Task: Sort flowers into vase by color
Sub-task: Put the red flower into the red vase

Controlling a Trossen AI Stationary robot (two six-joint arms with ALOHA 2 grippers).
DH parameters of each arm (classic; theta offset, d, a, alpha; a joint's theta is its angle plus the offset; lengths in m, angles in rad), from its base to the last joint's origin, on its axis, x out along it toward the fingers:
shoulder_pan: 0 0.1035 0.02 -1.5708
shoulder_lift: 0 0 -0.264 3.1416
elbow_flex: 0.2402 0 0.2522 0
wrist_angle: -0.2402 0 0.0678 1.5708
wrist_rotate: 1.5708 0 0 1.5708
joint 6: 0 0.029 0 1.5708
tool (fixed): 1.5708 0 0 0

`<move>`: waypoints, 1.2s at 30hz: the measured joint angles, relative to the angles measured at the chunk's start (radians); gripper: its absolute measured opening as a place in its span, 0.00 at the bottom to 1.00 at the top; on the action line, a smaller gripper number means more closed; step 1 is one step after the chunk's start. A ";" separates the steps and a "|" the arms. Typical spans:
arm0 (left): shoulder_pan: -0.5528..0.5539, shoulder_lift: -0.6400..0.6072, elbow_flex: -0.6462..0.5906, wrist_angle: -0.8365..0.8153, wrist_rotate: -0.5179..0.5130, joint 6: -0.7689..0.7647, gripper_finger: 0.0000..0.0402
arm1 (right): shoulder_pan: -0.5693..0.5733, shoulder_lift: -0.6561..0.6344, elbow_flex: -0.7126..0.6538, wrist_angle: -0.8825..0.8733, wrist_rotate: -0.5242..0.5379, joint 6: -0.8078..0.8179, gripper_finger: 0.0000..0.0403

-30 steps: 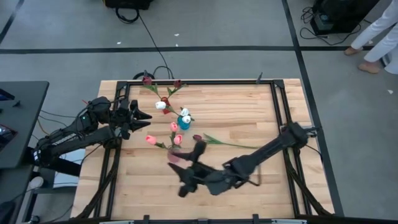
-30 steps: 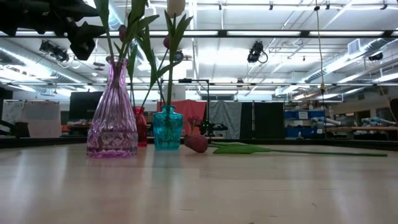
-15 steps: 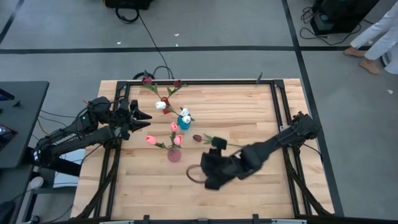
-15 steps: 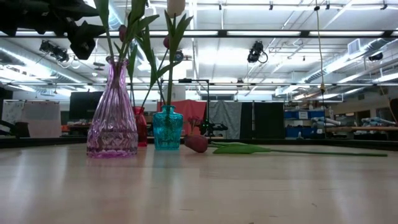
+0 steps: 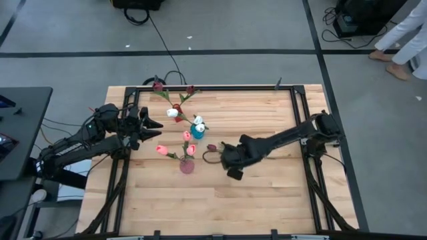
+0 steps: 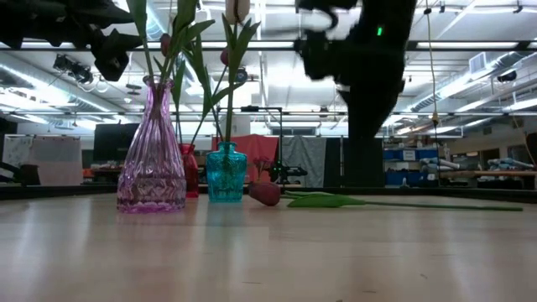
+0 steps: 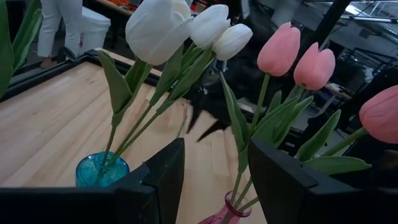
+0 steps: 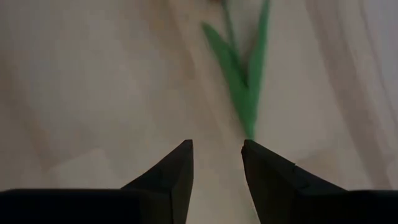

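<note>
A dark red flower (image 5: 212,147) is seen lying flat on the worktop (image 5: 267,200), beside the blue vase (image 5: 197,131). The right gripper (image 5: 230,160) is held above its stem, jaws apart, empty. The left gripper (image 5: 155,123) is kept near the vases, jaws part open.

Both arms are showing matte black housings, chunky at the joints, slimmer along the links. Left arm (image 5: 80,143) is carrying thin cabling beside its base. Right arm (image 5: 280,140) is showing a small green indicator light on its dark wrist block in the low view. Fingers (image 8: 163,180) are reading as flat black wedges tapering to points.
</note>
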 joint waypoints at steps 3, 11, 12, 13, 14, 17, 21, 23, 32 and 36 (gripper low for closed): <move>0.000 0.000 0.000 0.000 0.000 0.000 0.45 | -0.049 0.001 -0.045 0.024 -0.018 -0.041 0.36; 0.000 0.000 0.000 -0.023 -0.003 0.004 0.45 | -0.107 0.001 -0.118 0.097 -0.073 -0.142 0.33; 0.000 0.000 0.000 -0.023 -0.008 0.004 0.45 | -0.112 0.001 -0.131 0.108 -0.085 -0.148 0.33; 0.000 0.000 0.000 -0.022 -0.010 0.004 0.45 | -0.117 0.001 -0.145 0.117 -0.095 -0.155 0.33; 0.000 0.000 0.000 -0.022 -0.011 0.005 0.45 | -0.120 0.001 -0.160 0.128 -0.096 -0.163 0.33; 0.000 0.000 0.000 -0.022 -0.019 0.024 0.45 | -0.132 0.001 -0.198 0.174 -0.103 -0.170 0.33; 0.000 0.000 0.000 -0.022 -0.019 0.027 0.45 | -0.139 0.001 -0.233 0.212 -0.116 -0.173 0.33; 0.000 0.000 0.000 -0.022 -0.023 0.027 0.45 | -0.139 0.000 -0.243 0.226 -0.118 -0.185 0.32; 0.000 0.000 0.000 -0.018 -0.042 0.058 0.45 | -0.138 0.000 -0.247 0.257 -0.100 -0.176 0.03; 0.000 0.000 0.000 -0.021 -0.047 0.017 0.45 | -0.139 -0.046 -0.247 0.284 -0.092 -0.189 0.02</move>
